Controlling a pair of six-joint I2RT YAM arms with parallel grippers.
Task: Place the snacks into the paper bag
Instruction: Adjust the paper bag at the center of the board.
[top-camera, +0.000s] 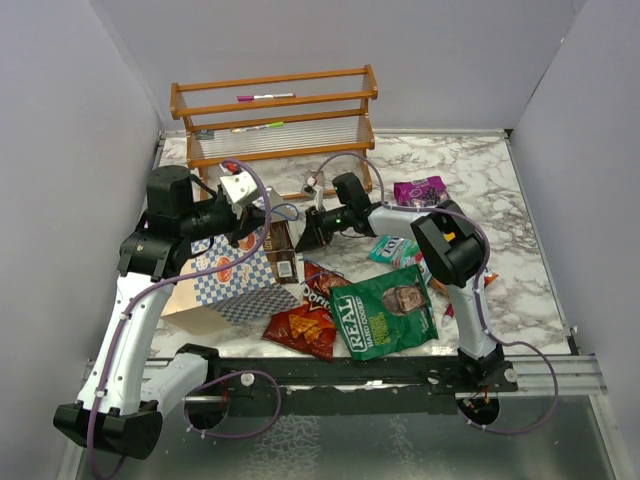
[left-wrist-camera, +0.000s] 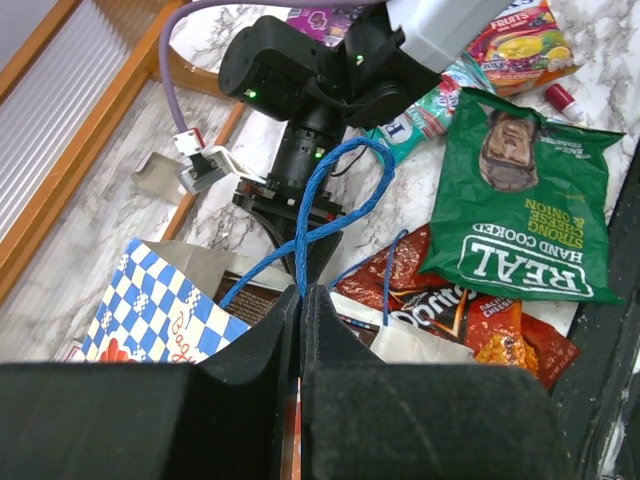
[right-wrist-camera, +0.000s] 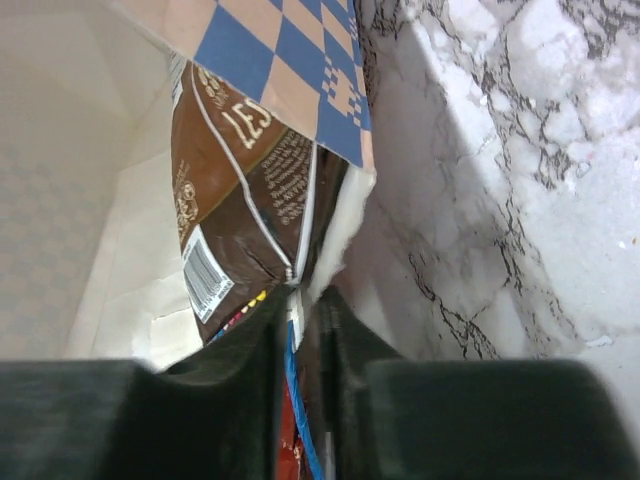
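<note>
Paper bag (top-camera: 235, 285), blue-and-white checkered w/ tan base, lies on its side at left-centre of the marble table (top-camera: 510, 210), mouth facing right. Left gripper (left-wrist-camera: 302, 300) has its fingers pressed together on the bag's blue string handle (left-wrist-camera: 335, 195), which loops up above the fingertips. Right gripper (right-wrist-camera: 300, 305) sits at the bag mouth, fingers nearly together & closing on the bag's rim; the brown packet (right-wrist-camera: 235, 190) is partly inside, under the checkered wall. Just right of the bag lie the red Doritos (top-camera: 305, 325), then the green REAL chips (top-camera: 392, 312). Teal pack (top-camera: 390, 248) & magenta pack (top-camera: 420, 190) lie farther back. Red-yellow pack (left-wrist-camera: 515, 40) is beside the teal one. Wooden rack (top-camera: 275, 115) stands at the rear.
</note>
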